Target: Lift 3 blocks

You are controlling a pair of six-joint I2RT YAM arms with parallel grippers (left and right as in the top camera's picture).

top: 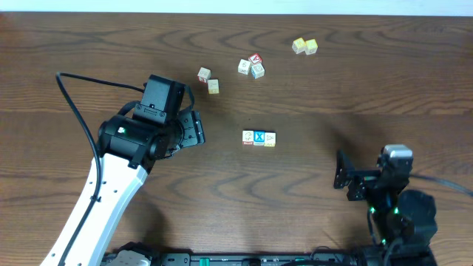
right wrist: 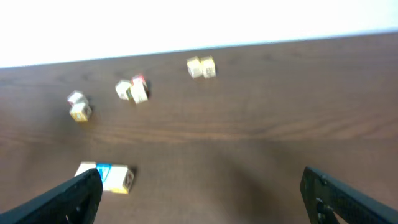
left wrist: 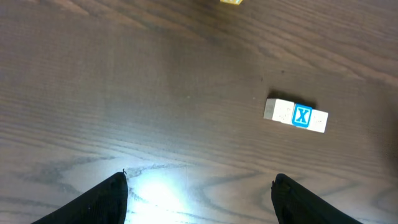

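Overhead: blocks (top: 259, 137) in row right of left claw (top: 198, 129) (spread wide, empty); right claw (top: 344, 179) likewise, farther off.

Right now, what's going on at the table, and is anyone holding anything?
Nothing is held yet. The three blocks lie in a touching row on the table, with the blue X block in the middle. The left gripper is open, off to one side of the row and clear of it. The right gripper is open too, and farther away. Other cubes lie scattered toward the far edge.
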